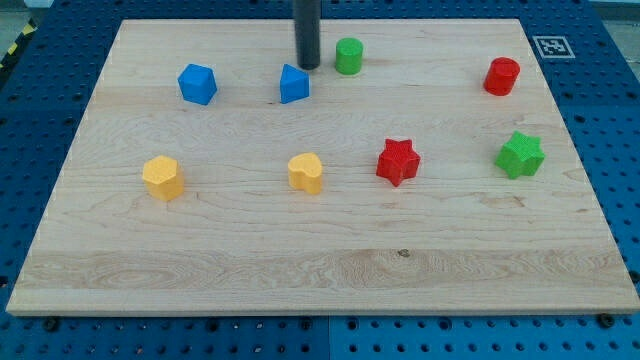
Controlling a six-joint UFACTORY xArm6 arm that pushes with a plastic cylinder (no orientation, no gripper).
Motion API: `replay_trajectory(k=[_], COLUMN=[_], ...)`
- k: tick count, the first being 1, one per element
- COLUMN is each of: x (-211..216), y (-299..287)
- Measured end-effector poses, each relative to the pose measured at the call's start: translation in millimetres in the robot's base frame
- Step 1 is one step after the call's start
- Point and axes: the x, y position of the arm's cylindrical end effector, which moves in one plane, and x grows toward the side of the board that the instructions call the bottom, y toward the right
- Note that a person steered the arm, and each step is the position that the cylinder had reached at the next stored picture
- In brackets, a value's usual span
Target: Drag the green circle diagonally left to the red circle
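Wooden board on a blue perforated table. No gripper on this arm, so nothing to call wide, narrow or holding: just a straight dark rod coming down from the view's top. The tip sits on the board near its top edge, between the green circle and a blue block. The green circle is just to the view's right of the tip, a small gap visible, not clearly touching. The blue block, angular, exact shape hard to tell, is just below-left of the tip, very close; contact cannot be told.

Red circle at upper right of the board, well apart from the green circle, slightly lower in the view.

Other blocks: blue cube-like block upper left. Middle row, from the view's left: yellow block, yellow block, red star, green star. Shapes of both yellow blocks unclear, roughly rounded-angular. Black-and-white marker tag on the table off the board's top right corner.
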Motion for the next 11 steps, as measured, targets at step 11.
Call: replay_trajectory(k=[11], x=[-17], y=[148])
